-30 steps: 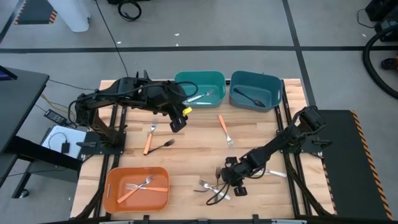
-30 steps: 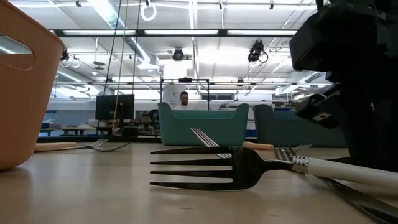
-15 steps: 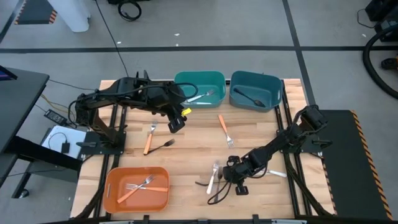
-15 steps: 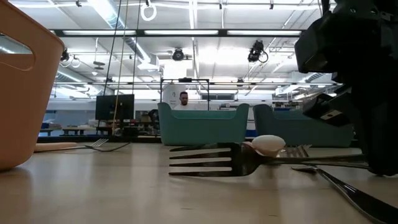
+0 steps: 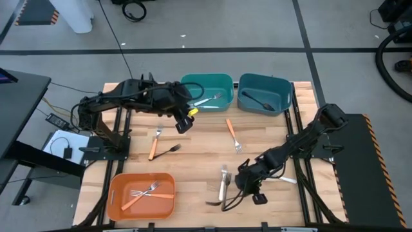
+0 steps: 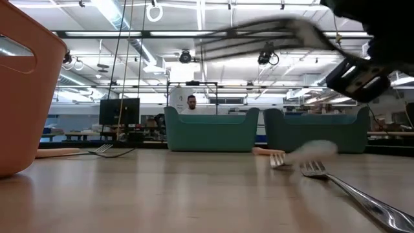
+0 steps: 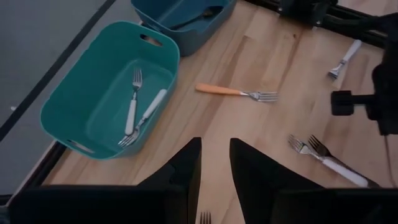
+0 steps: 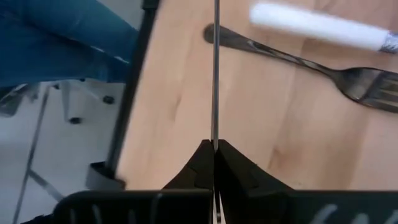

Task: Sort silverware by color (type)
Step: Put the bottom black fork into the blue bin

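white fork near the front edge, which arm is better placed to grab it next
Right. The right gripper is just beside the white fork but shut on a dark fork. The left gripper, open, hovers far off by the teal bin.

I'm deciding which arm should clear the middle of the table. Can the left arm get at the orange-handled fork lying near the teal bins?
Probably yes. The left gripper hovers open beside the teal bin, and the orange-handled fork lies alone on bare wood nearby. The right gripper, shut on a dark fork, is farther off.

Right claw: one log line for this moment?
right claw shut on dark fork, held in air | left claw open, hovering by teal bin | sorting unfinished
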Motion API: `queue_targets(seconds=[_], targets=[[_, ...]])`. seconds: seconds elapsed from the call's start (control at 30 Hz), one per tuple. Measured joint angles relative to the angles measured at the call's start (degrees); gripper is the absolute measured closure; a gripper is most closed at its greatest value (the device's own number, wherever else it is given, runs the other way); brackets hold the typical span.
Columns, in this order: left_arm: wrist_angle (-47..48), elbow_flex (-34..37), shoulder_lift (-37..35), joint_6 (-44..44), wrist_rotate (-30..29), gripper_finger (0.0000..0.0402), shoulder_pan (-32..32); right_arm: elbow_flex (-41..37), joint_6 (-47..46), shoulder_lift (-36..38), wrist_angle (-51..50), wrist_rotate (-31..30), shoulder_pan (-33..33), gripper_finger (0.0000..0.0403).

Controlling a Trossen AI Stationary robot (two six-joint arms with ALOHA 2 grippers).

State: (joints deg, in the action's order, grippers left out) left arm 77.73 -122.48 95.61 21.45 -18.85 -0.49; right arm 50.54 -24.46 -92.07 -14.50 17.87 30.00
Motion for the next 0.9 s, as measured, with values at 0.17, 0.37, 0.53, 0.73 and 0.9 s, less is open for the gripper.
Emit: queue_targets(seconds=[0.17,0.37,0.53,0.73,0.9], targets=[[0.0,0.0,0.0,0.0,0.0,0.0308,0.1,0.0,0.0,2.4,-0.3,-2.7,0.0,0.0394],[0.1,0.0,0.0,-0.1,0.0,0.0308,-0.2,0.0,0.7,8.9,-9.6,-13.8,-1.9,0.0394],[0.1,0.0,0.0,-2.3,0.0,0.0308,0.4,0.0,1.9,16.6,-21.9,-25.7,-7.8,0.0393],[0.1,0.0,0.0,-6.9,0.0,0.0308,2.2,0.1,8.2,26.1,-30.7,-36.1,-20.2,0.0393],[0.0,0.0,0.0,-8.9,-0.1,0.0308,5.3,0.1,10.1,33.1,-35.4,-46.4,-33.9,0.0393]])
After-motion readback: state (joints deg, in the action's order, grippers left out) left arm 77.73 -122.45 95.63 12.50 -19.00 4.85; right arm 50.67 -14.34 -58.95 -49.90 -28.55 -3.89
